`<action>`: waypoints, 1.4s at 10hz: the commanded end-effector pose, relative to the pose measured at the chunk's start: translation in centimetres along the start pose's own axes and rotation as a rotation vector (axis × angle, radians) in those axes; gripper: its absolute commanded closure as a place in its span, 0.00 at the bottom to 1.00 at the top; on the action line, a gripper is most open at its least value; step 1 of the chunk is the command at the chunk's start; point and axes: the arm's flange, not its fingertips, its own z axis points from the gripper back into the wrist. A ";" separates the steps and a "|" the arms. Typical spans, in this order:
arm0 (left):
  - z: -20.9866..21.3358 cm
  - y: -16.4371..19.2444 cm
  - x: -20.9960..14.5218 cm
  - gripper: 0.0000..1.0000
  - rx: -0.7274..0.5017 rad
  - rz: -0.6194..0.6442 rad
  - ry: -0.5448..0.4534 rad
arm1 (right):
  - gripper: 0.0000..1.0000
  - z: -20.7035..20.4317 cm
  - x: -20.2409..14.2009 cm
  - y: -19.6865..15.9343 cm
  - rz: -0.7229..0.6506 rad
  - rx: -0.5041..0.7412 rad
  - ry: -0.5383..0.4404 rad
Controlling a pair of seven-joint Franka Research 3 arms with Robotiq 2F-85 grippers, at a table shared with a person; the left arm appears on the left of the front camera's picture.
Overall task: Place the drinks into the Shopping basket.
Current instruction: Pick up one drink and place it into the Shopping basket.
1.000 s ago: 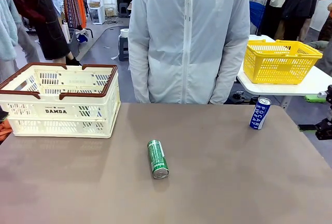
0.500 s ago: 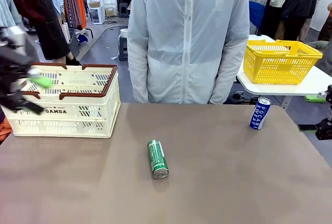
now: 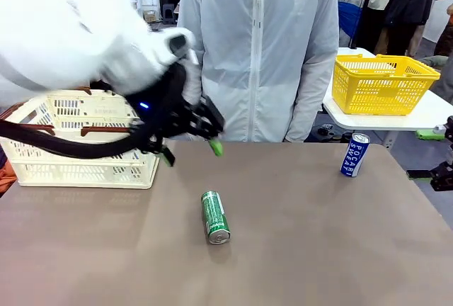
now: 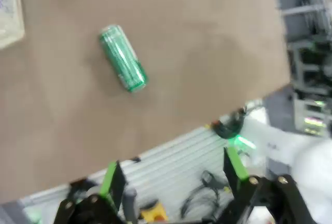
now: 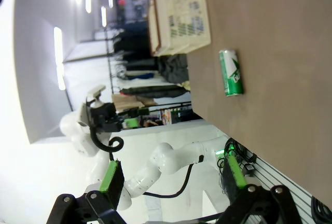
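Caught the left gripper [image 3: 192, 152] swept in from the far left, where it had blurred across the front of the Shopping basket [image 3: 78, 168] half a second before. Found it now past the basket's right end, hung above the table [image 3: 318, 249], just in front of the person [image 3: 258, 51]. Saw its jaws spread wide with nothing between them, and read the same in the left wrist view [image 4: 173, 172].

Spotted the green can [image 3: 215, 217] flat on its side mid-table, long axis running roughly from far edge to near edge, silver top turned toward the robot's side and swung a touch to the right. Placed it nearer the robot than the left gripper and slightly to its right, clearly apart, no contact. Picked it up again in the left wrist view [image 4: 123, 58], well ahead of the fingertips, on bare tabletop.

Found the blue can [image 3: 354, 154] upright near the table's far right edge, lettering running up its side. Noted both cans exactly where they had been a second before, and the basket unmoved too.

Saw the right gripper [image 5: 171, 175] spread wide as well, empty, back off the table's edge, with the green can [image 5: 231, 72] and the basket [image 5: 179, 19] far ahead of it
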 end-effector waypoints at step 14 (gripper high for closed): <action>-15.7 -1.3 2.9 0.00 0.385 0.143 -0.060 | 0.00 0.0 0.1 0.3 0.012 0.017 -0.007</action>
